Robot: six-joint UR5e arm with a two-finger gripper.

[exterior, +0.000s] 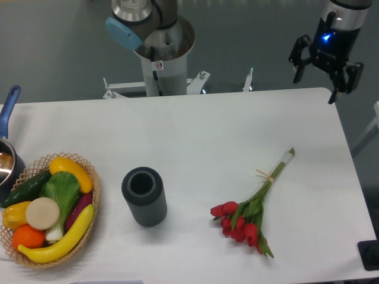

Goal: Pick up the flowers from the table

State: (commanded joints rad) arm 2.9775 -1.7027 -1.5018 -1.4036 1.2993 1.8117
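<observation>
Red tulip flowers (pixel 249 213) with string-tied green stems lie on the table (pixel 207 136).

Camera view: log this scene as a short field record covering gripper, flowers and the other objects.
gripper: open, empty, in the air past the table's far right corner
flowers: red tulips lying flat on the table's right half, blooms toward the near edge, stems tied with pale string
table: white, flat top
dark ribbed cylinder: standing upright, open at the top, left of the flowers
basket: wicker, near left corner, filled with plastic fruit and vegetables
pot: blue handle, at the left edge, partly out of frame
</observation>
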